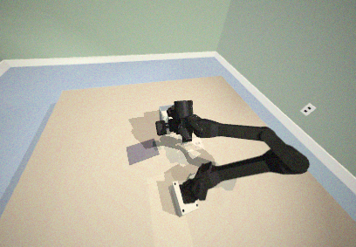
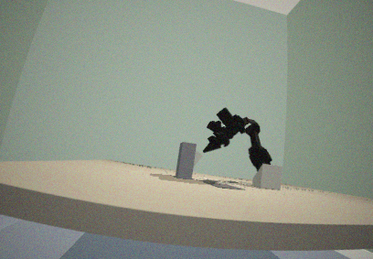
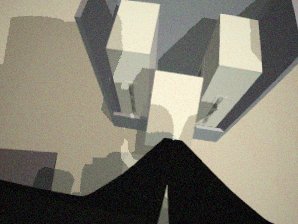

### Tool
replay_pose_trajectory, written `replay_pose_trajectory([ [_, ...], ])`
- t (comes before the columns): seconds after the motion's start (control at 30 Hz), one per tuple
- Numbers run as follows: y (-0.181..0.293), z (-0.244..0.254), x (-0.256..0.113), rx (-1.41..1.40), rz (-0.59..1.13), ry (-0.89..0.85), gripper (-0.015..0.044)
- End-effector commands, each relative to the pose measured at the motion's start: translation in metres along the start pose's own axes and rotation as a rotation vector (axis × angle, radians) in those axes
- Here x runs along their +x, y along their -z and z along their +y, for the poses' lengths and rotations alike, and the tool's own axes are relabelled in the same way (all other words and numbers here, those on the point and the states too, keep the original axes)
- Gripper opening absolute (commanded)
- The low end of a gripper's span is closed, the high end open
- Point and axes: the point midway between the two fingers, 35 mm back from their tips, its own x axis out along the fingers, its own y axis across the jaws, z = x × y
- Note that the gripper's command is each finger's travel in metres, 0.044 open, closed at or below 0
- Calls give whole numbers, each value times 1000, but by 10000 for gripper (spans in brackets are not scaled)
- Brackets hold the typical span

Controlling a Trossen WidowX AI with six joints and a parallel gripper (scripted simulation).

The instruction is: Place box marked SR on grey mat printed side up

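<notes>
QSFP-100G-SR is not something I can pick out: two boxes stand in the bin (image 1: 164, 107) (image 2: 186, 160) (image 3: 95, 50), the left box (image 3: 132, 27) and the right box (image 3: 239, 42), the middle box (image 3: 176, 95) leans out over its front edge, and I can't read a code on any of them. My gripper (image 1: 170, 112) (image 2: 204, 151) (image 3: 170, 148) is closed up narrow with nothing held, its tips overlapping the middle box's near end in the wrist view; whether they touch, I can't tell. The grey mat (image 1: 142, 152) (image 3: 25, 167) lies apart from the bin, with no box on it.
</notes>
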Motion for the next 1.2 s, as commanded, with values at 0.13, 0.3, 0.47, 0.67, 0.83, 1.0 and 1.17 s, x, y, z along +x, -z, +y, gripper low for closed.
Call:
replay_pose_trajectory([
  [0.13, 0, 0, 0, 0, 0, 0, 0],
  [0.3, -2, 1, 0, -95, 14, -3, 105],
  [0.47, -5, 2, -1, -286, 42, -12, 236],
  [0.67, -9, 3, -2, -515, 75, -29, 238],
  [0.83, -12, 3, -3, -706, 100, -47, 238],
  [1.0, -15, 3, -4, -896, 124, -70, 238],
  [1.17, -18, 3, -6, -1086, 147, -96, 238],
])
